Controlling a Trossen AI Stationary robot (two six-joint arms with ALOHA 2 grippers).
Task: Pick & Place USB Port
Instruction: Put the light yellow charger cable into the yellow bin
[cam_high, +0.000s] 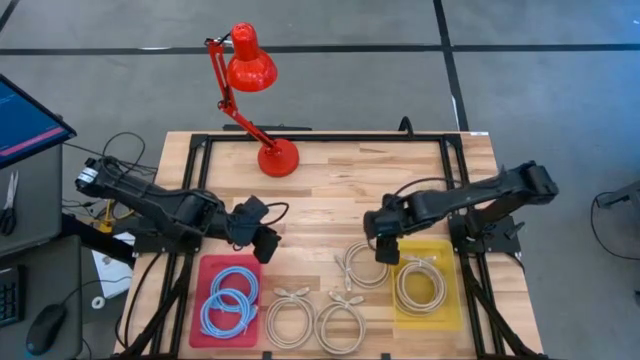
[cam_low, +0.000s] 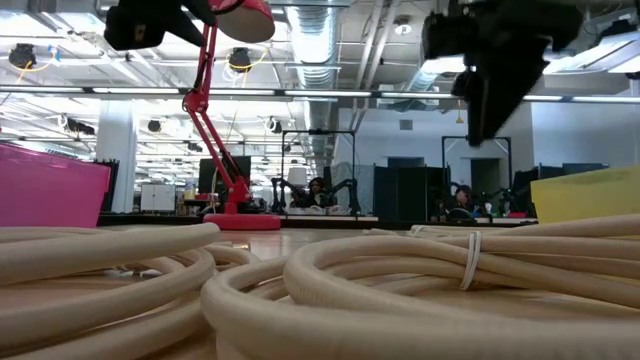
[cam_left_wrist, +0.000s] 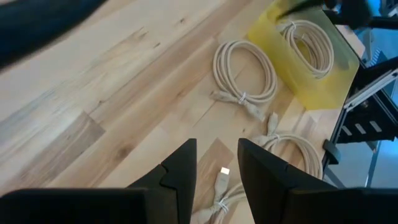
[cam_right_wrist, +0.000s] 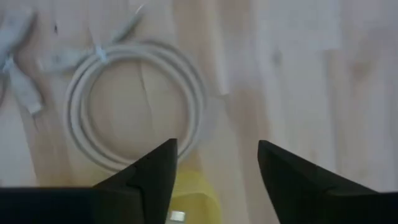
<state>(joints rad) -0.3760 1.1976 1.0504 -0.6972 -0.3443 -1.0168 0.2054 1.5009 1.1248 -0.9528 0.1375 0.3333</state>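
Note:
Three coiled beige USB cables lie flat on the wooden table: one (cam_high: 364, 264) left of the yellow tray, two (cam_high: 289, 320) (cam_high: 341, 323) near the near edge. Another beige coil (cam_high: 420, 286) lies in the yellow tray (cam_high: 452, 312). Two blue coils (cam_high: 230, 300) lie in the pink tray (cam_high: 201, 272). My right gripper (cam_high: 388, 252) hovers open above the yellow tray's far left corner, beside the beige coil (cam_right_wrist: 134, 102). My left gripper (cam_high: 264, 243) hovers open above the pink tray's far right corner, holding nothing.
A red desk lamp (cam_high: 262, 98) stands by the table's far edge, its base (cam_high: 278, 157) on the wood. Bare wood lies between the two grippers and the lamp. A monitor and mouse sit off the table's left side.

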